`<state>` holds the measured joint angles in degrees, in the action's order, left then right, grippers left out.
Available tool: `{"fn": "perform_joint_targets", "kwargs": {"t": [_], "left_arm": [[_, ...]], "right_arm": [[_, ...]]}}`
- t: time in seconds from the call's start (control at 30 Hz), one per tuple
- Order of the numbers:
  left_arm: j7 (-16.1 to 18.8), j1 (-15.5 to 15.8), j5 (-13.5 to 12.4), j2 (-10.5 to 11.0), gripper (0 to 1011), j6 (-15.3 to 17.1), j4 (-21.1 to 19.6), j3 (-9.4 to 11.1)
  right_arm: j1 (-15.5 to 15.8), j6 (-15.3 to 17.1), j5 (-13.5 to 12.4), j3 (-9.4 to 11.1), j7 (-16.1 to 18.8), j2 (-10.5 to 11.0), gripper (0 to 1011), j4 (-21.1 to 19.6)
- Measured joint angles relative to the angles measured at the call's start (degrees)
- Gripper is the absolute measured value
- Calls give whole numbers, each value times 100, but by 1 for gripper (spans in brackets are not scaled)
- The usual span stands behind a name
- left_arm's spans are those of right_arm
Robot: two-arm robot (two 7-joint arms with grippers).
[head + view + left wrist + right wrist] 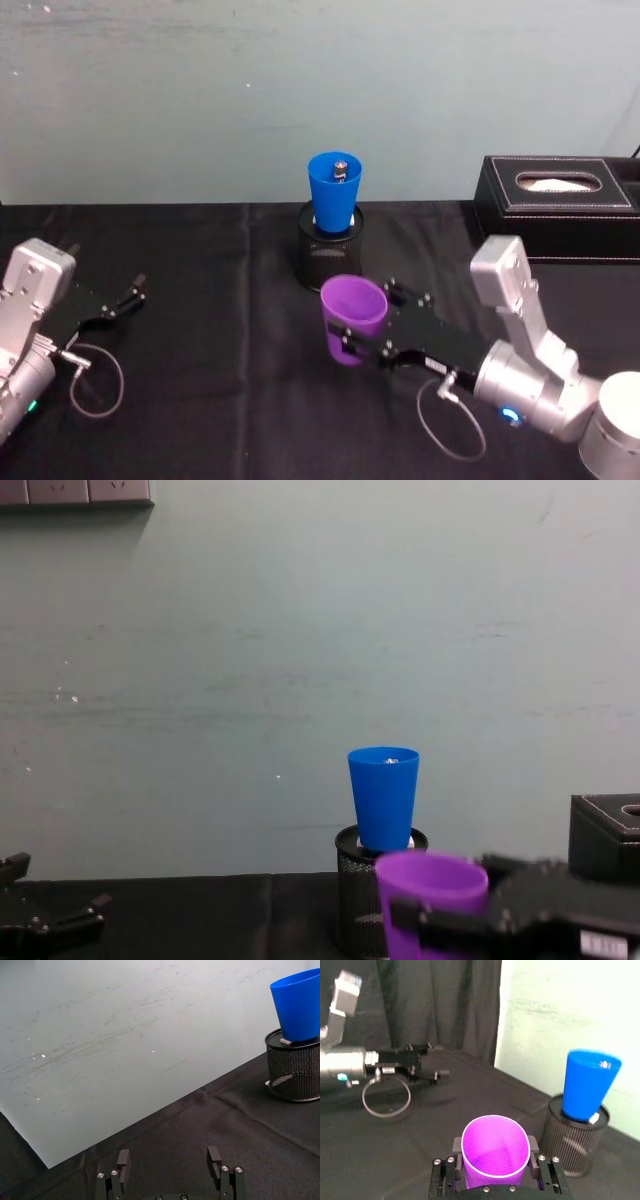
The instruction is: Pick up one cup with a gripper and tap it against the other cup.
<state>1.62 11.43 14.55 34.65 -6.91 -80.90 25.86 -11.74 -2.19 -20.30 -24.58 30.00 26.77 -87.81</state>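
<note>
The purple cup [352, 318] is upright between the fingers of my right gripper [362, 322], which is shut on it just in front of the black mesh pen holder [330, 258]. The blue cup [335, 192] stands on top of that holder, behind and above the purple cup and apart from it. In the right wrist view the purple cup [495, 1152] sits between the fingers of my right gripper [495, 1160], with the blue cup [589, 1085] further off. The chest view has the purple cup [430, 880] low before the blue cup [385, 795]. My left gripper [125, 298] rests open at the far left.
A black tissue box [560, 205] stands at the back right of the black-clothed table [220, 400]. A pale wall rises right behind the cups. Cable loops [95, 380] [450, 425] hang by the left wrist and the right wrist.
</note>
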Motion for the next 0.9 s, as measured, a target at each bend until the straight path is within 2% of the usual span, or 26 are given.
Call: {"fn": "perform_joint_targets", "kwargs": {"t": [0.37,0.6,0.9], "left_arm": [[0,0,0,0,1000,0,0,0],[0,0,0,0,1000,0,0,0],[0,0,0,0,1000,0,0,0]], "right_arm": [[-245,741,-242,94,-140,95,739,-542],[-316,814,-230,36,-160,193,739,-653],[-314,806,-229,36,-157,175,739,-640]]}}
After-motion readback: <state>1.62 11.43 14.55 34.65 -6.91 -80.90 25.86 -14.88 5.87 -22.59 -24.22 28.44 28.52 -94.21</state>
